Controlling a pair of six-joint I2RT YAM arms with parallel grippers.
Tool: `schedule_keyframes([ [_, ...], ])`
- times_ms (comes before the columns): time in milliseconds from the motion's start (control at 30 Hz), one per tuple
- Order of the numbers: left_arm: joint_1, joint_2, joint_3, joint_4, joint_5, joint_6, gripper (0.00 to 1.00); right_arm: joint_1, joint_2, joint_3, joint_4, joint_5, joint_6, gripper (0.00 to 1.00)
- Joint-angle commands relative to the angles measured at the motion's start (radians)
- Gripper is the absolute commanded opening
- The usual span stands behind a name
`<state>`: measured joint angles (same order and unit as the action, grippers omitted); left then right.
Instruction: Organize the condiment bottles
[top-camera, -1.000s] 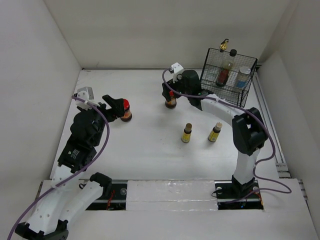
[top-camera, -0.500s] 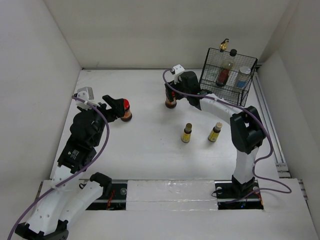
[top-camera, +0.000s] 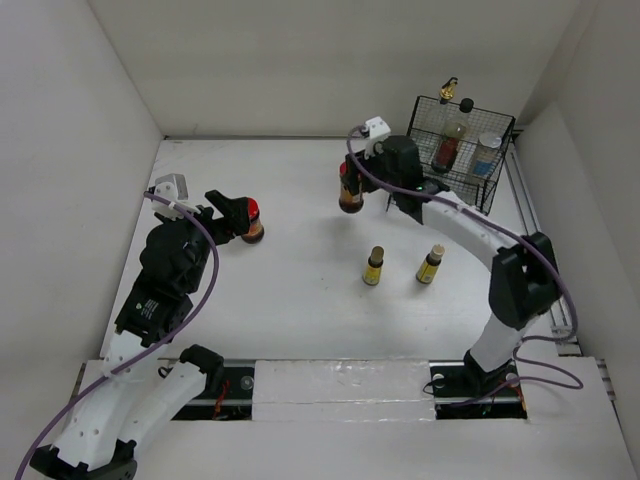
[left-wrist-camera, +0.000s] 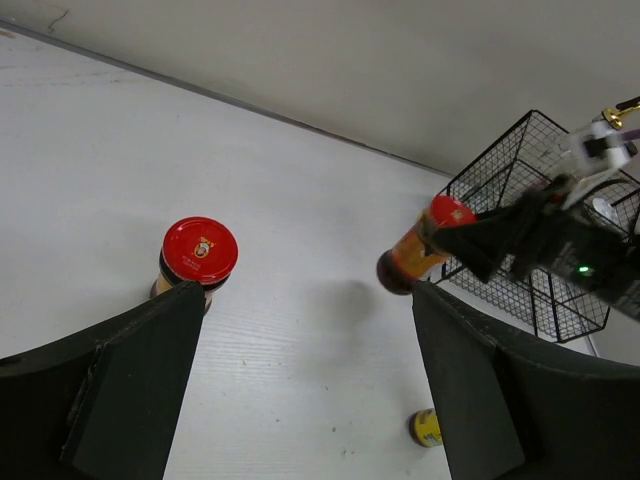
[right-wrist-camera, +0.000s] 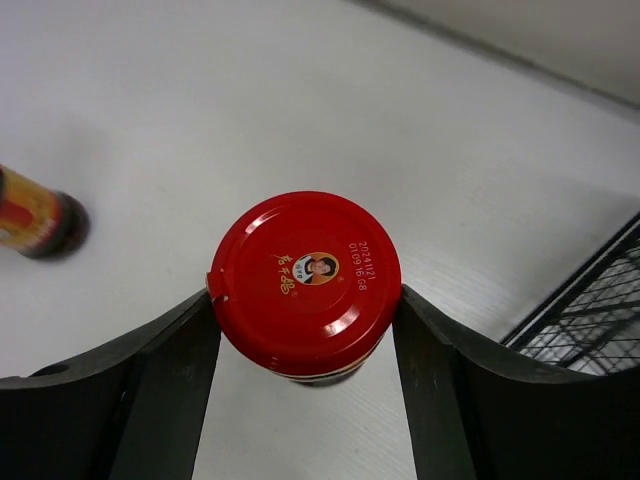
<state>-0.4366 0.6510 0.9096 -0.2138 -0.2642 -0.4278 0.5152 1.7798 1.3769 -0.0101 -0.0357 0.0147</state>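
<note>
Right gripper (right-wrist-camera: 305, 300) has lifted red-capped bottle (left-wrist-camera: 415, 250), jaws clamping it; basket (top-camera: 455, 150) at 2 o'clock likely next; left gripper (left-wrist-camera: 308, 300) jaws wide.

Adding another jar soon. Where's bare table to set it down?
Bare: the middle, between the standing jar and the yellow bottles; also the strip nearer the arm bases. Crowded: the basket corner, where the right hand grips the lifted jar.
</note>
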Motion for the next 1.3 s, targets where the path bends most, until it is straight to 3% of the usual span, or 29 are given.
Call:
schedule_keyframes([
  [0,0.006,-0.011,0.018,0.04,0.008,0.011,0.81,-0.082,-0.207,0.048,0.216,-0.023,0.043,0.39],
  [333,0.006,-0.011,0.018,0.04,0.008,0.011,0.81,-0.317,-0.264,0.06,0.216,-0.09,0.106,0.38],
  [600,0.006,-0.011,0.018,0.04,0.008,0.011,0.81,-0.441,-0.195,0.14,0.226,-0.09,0.136,0.38],
  [1000,0.006,0.009,0.018,0.04,0.008,0.011,0.81,-0.442,-0.158,0.131,0.367,0.085,0.136,0.38],
  [1267,0.006,0.009,0.018,0.04,0.008,0.011,0.81,-0.422,-0.102,0.024,0.413,0.122,0.136,0.38],
])
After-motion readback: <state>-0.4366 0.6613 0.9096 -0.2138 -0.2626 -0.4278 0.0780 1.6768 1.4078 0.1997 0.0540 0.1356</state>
